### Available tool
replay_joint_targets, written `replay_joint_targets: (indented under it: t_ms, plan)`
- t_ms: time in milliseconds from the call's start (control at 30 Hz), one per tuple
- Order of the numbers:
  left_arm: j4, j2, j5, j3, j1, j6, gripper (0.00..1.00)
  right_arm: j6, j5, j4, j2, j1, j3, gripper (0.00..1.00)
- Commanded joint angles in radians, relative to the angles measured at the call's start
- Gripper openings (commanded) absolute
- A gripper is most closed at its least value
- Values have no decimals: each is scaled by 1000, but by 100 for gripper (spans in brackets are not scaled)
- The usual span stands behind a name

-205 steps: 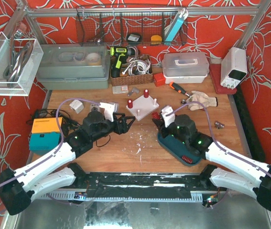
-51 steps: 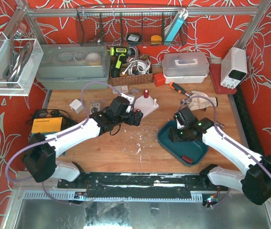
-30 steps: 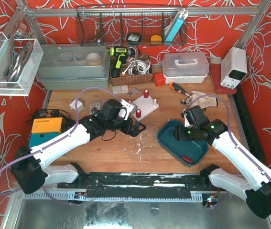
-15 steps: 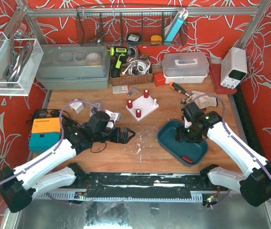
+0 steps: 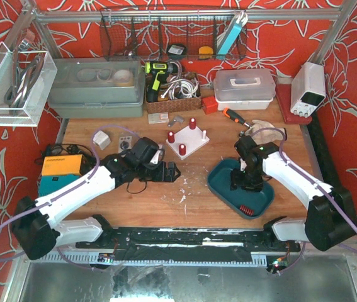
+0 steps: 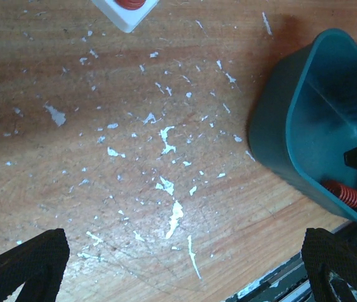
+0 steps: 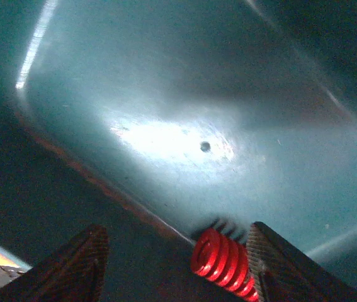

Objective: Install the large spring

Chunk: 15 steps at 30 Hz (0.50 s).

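Wooden bench (image 5: 197, 200) flecked with white, teal tray (image 5: 218, 184) holding the large spring (image 7: 223, 263)
Right arm (image 5: 289, 178) reaches down into the tray, jaws spread with the red spring beyond them, lying by the tray's wall; left arm (image 5: 80, 190) hovers over bare wood, jaws spread wide, near the white peg block (image 5: 187, 142)

Glossy teal plastic tray (image 7: 184, 107), coiled red spring (image 7: 223, 262), scuffed wooden table (image 6: 102, 113).
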Motion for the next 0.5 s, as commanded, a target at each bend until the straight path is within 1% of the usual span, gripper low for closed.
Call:
replay_joint_targets:
  t_ms: [0, 33, 100, 200, 300, 467]
  plan:
    - [-60, 60, 19, 54, -2, 49, 100, 238, -20, -79, -18, -11, -19, 66]
    - [-56, 65, 22, 59, -2, 61, 100, 295, -14, -71, -39, -11, -29, 69]
    - [-38, 62, 32, 64, -2, 94, 100, 395, 13, -77, -60, -11, -44, 77]
    - [-15, 49, 39, 67, -2, 118, 100, 468, 63, -128, -48, -11, -39, 82]
    - [-4, 28, 53, 56, -2, 130, 100, 532, 79, -180, -27, -12, -35, 83]
    - [3, -25, 52, 21, -2, 147, 100, 638, 79, -212, -49, -12, -77, 84]
